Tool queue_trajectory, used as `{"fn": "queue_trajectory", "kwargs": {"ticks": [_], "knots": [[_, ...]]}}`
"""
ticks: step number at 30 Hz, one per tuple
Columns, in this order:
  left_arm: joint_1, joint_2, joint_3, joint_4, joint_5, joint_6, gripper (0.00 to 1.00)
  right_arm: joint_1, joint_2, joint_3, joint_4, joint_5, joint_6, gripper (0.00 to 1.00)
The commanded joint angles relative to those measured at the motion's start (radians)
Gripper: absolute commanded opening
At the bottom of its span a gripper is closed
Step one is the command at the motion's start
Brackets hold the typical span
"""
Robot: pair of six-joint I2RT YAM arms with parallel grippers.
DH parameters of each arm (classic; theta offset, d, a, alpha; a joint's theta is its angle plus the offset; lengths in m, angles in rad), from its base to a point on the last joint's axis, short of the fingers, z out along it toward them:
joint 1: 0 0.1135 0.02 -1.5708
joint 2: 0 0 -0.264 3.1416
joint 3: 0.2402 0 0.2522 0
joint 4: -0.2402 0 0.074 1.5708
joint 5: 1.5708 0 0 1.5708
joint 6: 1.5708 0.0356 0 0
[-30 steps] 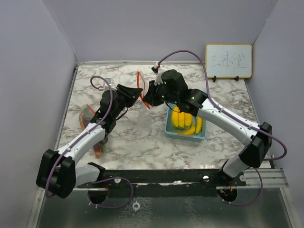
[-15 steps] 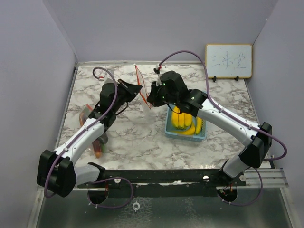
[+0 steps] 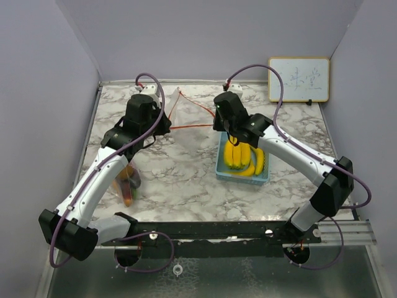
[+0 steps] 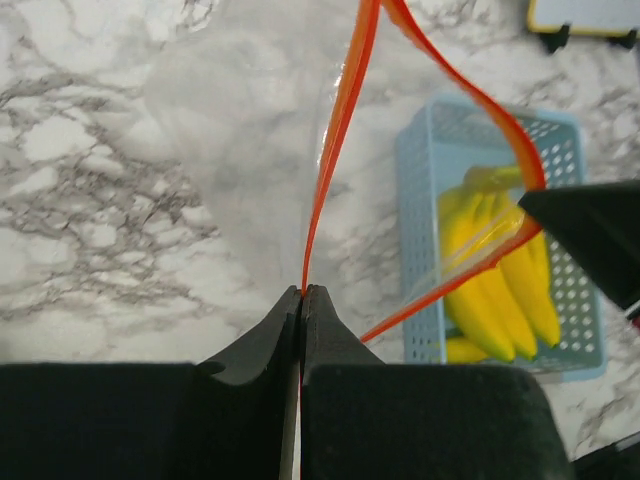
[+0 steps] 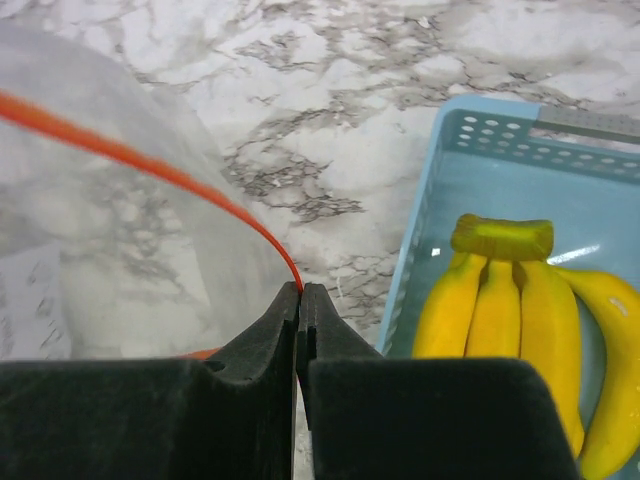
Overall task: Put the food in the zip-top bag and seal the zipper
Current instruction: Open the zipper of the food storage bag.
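Observation:
A clear zip-top bag [image 3: 189, 133] with an orange-red zipper [image 3: 192, 126] hangs stretched between my two grippers above the table. My left gripper [image 3: 166, 128] is shut on the zipper rim [image 4: 340, 140] at one end. My right gripper [image 3: 218, 126] is shut on the zipper rim [image 5: 180, 178] at the other end. The mouth gapes open in the left wrist view. A bunch of yellow bananas [image 3: 239, 155] lies in the light-blue basket [image 3: 243, 176]; it also shows in the right wrist view [image 5: 520, 300] and the left wrist view [image 4: 500, 270]. A dark-green vegetable and orange pieces [image 3: 128, 183] lie under the left arm.
A small whiteboard [image 3: 298, 79] stands at the back right. The basket [image 5: 450, 190] sits just right of my right gripper. Grey walls close in the marble table [image 3: 180, 180] on three sides.
Both grippers moved apart, pulling the bag's zipper out into a long line between them. The bag's mouth went from bunched to stretched wide.

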Motion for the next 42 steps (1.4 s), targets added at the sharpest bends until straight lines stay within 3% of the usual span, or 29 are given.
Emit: {"fn": "queue_trajectory", "kwargs": {"ticks": [1,5,10,13,18,23,31,35,38,42], "knots": [[0.012,-0.029,0.042,-0.245,-0.047,0.216,0.0,-0.065,0.071,-0.03,-0.133,0.094,0.034,0.02],[0.009,-0.026,-0.004,-0.206,0.023,0.208,0.0,-0.065,0.041,-0.104,-0.062,-0.039,-0.01,0.07],[0.005,0.005,-0.037,-0.119,0.143,0.187,0.0,-0.065,0.007,-0.119,0.008,-0.082,-0.14,0.41],[0.003,0.021,-0.043,-0.083,0.172,0.185,0.0,-0.065,-0.017,-0.137,0.101,-0.192,-0.243,0.45],[-0.007,0.04,-0.038,-0.053,0.193,0.172,0.0,-0.065,-0.011,-0.127,0.184,-0.29,-0.239,0.49],[-0.01,0.067,-0.013,-0.04,0.183,0.163,0.0,-0.066,-0.058,-0.131,0.352,-0.436,-0.284,0.73],[-0.015,0.086,-0.01,-0.019,0.195,0.159,0.0,-0.067,-0.057,-0.072,0.26,-0.221,-0.328,0.79],[-0.016,0.091,-0.012,-0.003,0.204,0.154,0.0,-0.126,-0.095,-0.098,0.165,-0.023,-0.293,0.9],[-0.017,0.1,-0.006,0.002,0.21,0.153,0.0,-0.229,-0.114,-0.133,0.103,-0.043,-0.289,0.91],[-0.019,0.113,0.003,0.004,0.211,0.157,0.0,-0.268,-0.106,-0.192,0.121,-0.145,-0.445,0.89]]}}
